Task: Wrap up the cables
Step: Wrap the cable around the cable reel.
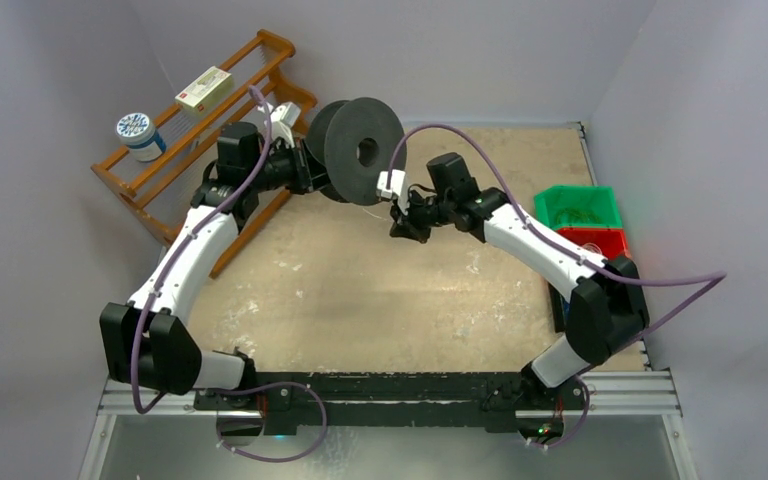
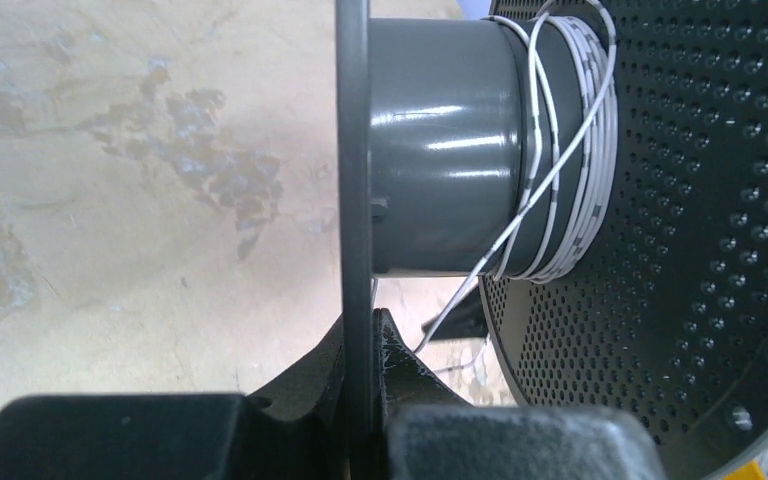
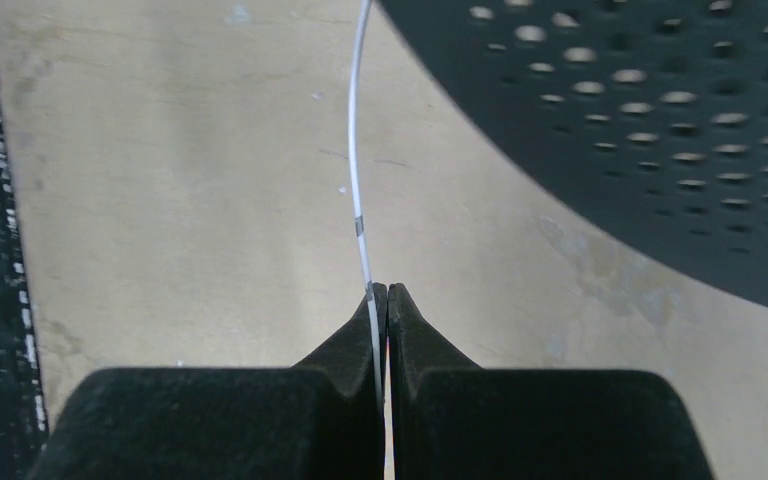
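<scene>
A dark grey spool [image 1: 365, 150] is held above the table at the back, between the two arms. My left gripper [image 1: 312, 172] is shut on the thin edge of one flange [image 2: 353, 200]; the jaws [image 2: 360, 335] clamp it from both sides. The pale thin cable [image 2: 572, 150] is wound in several turns on the grey hub [image 2: 440, 150], against the perforated flange [image 2: 680, 250]. One strand runs down off the hub toward my right gripper [image 1: 400, 228]. In the right wrist view that gripper [image 3: 381, 292] is shut on the cable [image 3: 357, 150], which rises toward the spool's flange [image 3: 640, 120].
A wooden rack [image 1: 210, 120] stands at the back left with a box [image 1: 203, 88] and a round tin [image 1: 140, 135] on it. A green bin [image 1: 580, 208] and a red bin [image 1: 597, 243] sit at the right edge. Purple cords loop over both arms.
</scene>
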Controlling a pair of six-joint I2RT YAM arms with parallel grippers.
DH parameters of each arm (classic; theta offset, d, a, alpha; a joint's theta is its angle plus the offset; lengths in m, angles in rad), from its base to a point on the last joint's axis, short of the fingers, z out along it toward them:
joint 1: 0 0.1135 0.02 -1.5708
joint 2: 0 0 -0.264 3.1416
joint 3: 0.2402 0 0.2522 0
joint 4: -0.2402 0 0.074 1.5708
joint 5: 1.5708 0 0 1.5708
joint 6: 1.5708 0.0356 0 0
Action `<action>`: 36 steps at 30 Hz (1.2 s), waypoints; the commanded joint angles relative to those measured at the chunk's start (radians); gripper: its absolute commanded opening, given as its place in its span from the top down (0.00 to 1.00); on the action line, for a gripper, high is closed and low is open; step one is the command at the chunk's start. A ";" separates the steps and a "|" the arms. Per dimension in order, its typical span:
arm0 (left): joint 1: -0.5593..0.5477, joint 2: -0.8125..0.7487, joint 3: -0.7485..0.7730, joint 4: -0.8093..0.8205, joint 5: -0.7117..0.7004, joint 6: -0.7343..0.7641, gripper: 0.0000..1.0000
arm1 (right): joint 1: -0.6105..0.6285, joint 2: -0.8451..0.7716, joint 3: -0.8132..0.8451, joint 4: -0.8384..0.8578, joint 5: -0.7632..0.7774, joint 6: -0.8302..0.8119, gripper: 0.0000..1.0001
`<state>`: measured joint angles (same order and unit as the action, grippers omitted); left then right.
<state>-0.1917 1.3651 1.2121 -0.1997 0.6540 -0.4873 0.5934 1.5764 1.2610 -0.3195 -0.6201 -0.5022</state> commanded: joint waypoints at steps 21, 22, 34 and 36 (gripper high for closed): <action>0.009 -0.008 -0.015 0.012 0.350 0.014 1.00 | -0.013 -0.192 -0.176 0.214 0.487 -0.166 1.00; 0.009 -0.011 -0.018 0.019 0.356 0.012 1.00 | -0.020 -0.189 -0.176 0.210 0.477 -0.161 1.00; 0.009 -0.019 -0.030 -0.048 0.403 0.133 1.00 | -0.187 -0.095 -0.024 0.045 0.224 -0.157 1.00; 0.004 -0.020 -0.011 -0.115 0.368 0.241 1.00 | -0.199 -0.076 0.011 0.002 0.179 -0.159 1.00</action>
<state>-0.1902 1.3945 1.1793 -0.2901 0.9821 -0.3965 0.4042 1.4853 1.1858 -0.2268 -0.3141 -0.6559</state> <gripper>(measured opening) 0.025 0.004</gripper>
